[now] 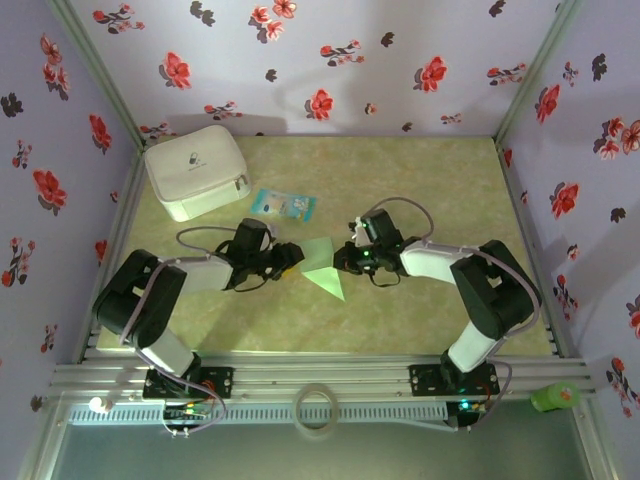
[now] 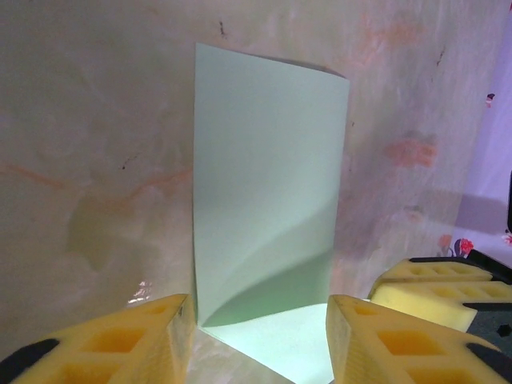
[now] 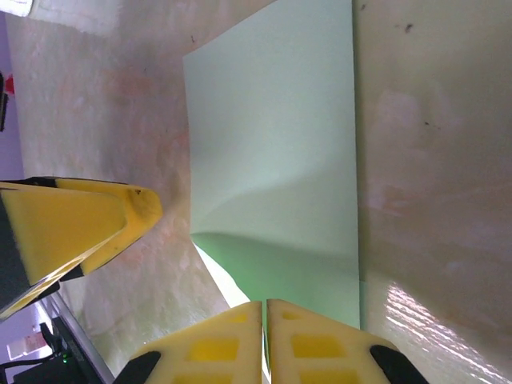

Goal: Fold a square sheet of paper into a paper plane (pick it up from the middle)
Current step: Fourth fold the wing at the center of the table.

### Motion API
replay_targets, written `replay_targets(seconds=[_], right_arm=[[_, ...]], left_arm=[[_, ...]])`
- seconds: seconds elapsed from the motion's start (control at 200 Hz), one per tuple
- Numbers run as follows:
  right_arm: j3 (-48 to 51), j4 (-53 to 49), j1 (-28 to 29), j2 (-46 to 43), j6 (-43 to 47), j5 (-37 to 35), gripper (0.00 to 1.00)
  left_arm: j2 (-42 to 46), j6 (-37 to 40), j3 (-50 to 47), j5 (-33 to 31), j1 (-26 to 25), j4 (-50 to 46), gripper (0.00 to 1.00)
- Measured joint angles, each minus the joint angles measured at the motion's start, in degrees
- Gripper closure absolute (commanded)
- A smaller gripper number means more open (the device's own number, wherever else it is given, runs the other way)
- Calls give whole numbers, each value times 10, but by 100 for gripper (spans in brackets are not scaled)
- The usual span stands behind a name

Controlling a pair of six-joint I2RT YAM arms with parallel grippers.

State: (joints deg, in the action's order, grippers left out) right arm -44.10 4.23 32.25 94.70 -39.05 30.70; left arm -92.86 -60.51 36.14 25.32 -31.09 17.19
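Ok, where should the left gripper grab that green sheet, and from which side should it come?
Probably the lifted, curling end of the green sheet, where the right gripper pinches it. The left gripper should come in low from its own side, jaws straddling that raised edge; the rest doesn't all lie flat.

Left wrist view: the near edge of the square sheet of paper (image 2: 264, 200) runs off the frame bottom between the left fingers (image 2: 112, 340). Right wrist view: its near corner passes behind the closed right fingers (image 3: 320, 344); any grip there cannot be confirmed. Print on the packet (image 1: 283, 205) beyond the sheet is illegible.
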Motion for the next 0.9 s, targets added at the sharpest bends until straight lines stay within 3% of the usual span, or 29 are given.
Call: replay_targets(seconds=[0.515, 0.9], right_arm=[[53, 82, -20, -26, -30, 27, 92], [60, 95, -29, -26, -31, 30, 92]], left_arm=[[-21, -7, 6, 13, 3, 11, 52], [-59, -20, 24, 31, 3, 39, 63]])
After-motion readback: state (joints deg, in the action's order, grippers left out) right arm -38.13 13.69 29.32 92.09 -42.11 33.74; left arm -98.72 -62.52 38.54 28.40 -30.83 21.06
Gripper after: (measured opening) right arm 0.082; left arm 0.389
